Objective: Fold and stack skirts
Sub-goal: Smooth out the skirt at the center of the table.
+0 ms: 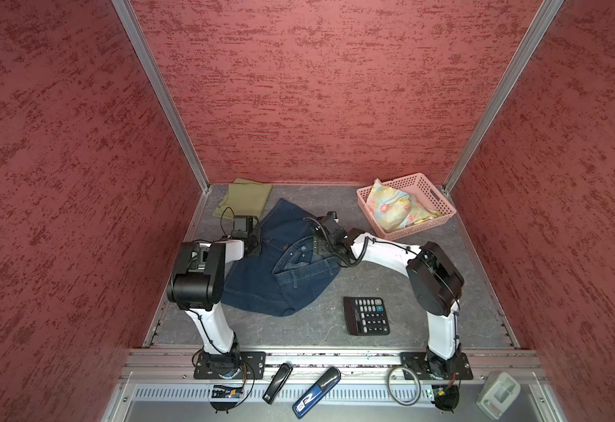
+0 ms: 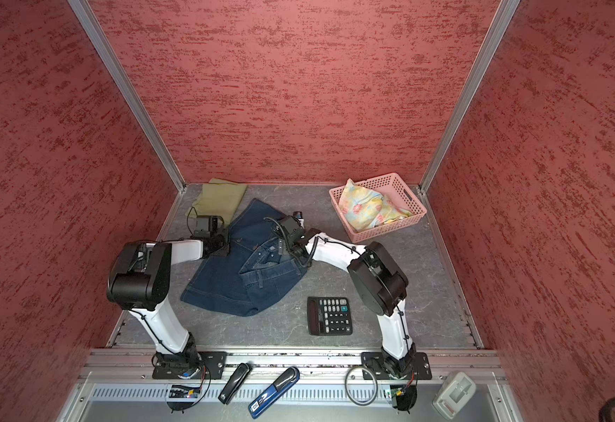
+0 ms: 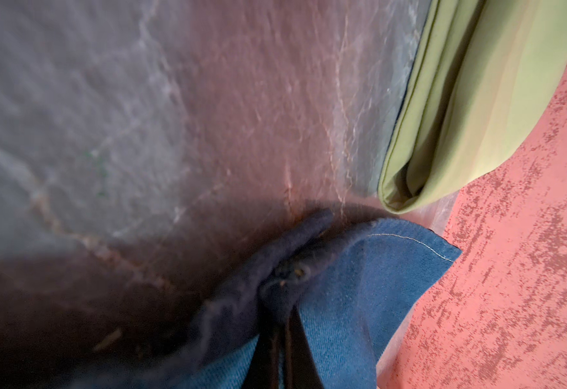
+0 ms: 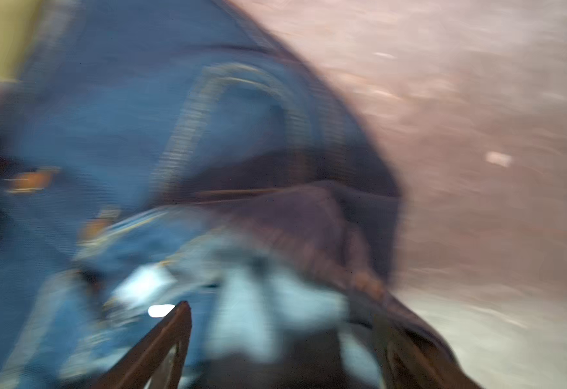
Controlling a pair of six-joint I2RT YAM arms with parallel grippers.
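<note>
The dark blue denim skirt (image 1: 262, 288) (image 2: 225, 285) lies spread and partly bunched mid-table. My left gripper (image 1: 258, 244) (image 3: 282, 323) is shut on a fold at its left edge (image 3: 359, 286). My right gripper (image 1: 316, 250) (image 4: 282, 320) stands open over the skirt's waistband opening (image 4: 241, 296); that view is blurred. The olive-green skirt (image 1: 245, 199) (image 3: 460, 101) lies folded in the back left corner. The pastel floral skirt (image 1: 397, 210) (image 2: 368, 210) sits crumpled inside the pink basket (image 1: 423, 224).
A black calculator (image 1: 368, 316) lies on the table in front of the right arm. On the front rail lie a black stapler (image 1: 278, 381), a blue stapler (image 1: 317, 392), a cable ring (image 1: 404, 385) and a white device (image 1: 497, 396). Red walls enclose three sides.
</note>
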